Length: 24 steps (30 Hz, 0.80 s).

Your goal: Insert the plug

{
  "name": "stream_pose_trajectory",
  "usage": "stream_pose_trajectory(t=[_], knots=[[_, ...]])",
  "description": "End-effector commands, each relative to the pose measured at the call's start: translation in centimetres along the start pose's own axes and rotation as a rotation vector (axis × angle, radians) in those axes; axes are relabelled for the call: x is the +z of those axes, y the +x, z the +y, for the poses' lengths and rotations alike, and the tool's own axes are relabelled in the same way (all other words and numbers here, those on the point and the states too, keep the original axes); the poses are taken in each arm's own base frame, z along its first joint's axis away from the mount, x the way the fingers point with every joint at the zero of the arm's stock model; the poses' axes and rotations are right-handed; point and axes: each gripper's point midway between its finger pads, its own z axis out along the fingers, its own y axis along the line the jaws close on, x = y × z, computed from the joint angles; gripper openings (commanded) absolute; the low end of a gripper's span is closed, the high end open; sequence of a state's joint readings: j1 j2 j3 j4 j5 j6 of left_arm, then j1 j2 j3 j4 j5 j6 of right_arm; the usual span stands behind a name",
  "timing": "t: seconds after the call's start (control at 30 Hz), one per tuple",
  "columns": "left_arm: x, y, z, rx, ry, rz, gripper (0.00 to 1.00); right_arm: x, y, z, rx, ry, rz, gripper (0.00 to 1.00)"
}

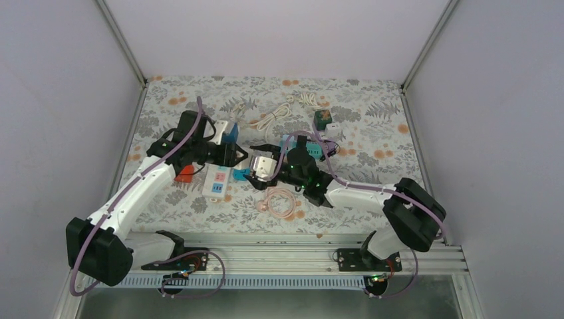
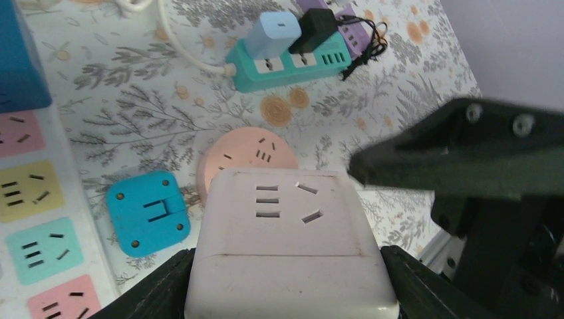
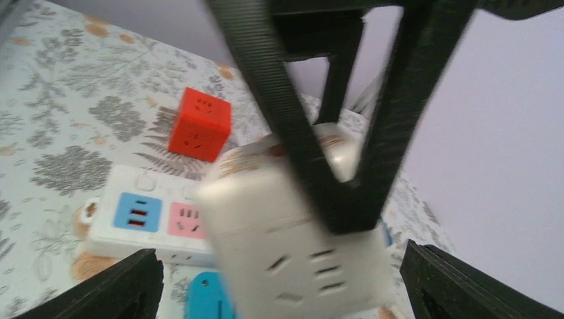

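Note:
A white cube socket point(image 2: 286, 226) hangs above the table, and my left gripper point(image 2: 286, 289) is shut on its sides. In the right wrist view the same cube point(image 3: 299, 246) sits between my right gripper's point(image 3: 286, 292) wide-open fingers, which stand apart from it on both sides. Left of the cube, a flat blue plug point(image 2: 147, 212) with folded prongs lies on the cloth. In the top view both grippers meet at the cube point(image 1: 265, 166) in the middle of the table.
A white strip with coloured sockets point(image 2: 33, 219) lies at the left, and a pink round socket point(image 2: 246, 153) sits under the cube. A teal power strip point(image 2: 292, 66) with two chargers lies farther off. A red cube point(image 3: 199, 123) stands left of the strip, and cables point(image 1: 279, 203) lie coiled nearby.

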State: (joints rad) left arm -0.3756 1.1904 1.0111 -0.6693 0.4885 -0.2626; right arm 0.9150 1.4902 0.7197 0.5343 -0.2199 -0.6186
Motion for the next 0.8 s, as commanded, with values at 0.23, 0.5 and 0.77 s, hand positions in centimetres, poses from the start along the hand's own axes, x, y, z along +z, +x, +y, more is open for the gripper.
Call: stream_pose_trajectory(t=[0.23,0.5,0.77], knots=[[-0.7,-0.4,-1.6,0.038,0.044,0.003,0.49,0.7,-0.8,-3.2,0.003,0.137,-0.009,0.92],[-0.7,-0.5,-2.3,0.05,0.077,0.004,0.52,1.4,-0.6,-0.1,-0.043,-0.038,-0.005,0.68],[-0.7,-0.9,-2.3,0.041,0.086,-0.039,0.78,1.8,-2.6,-2.5,0.128,0.032,-0.078,0.54]])
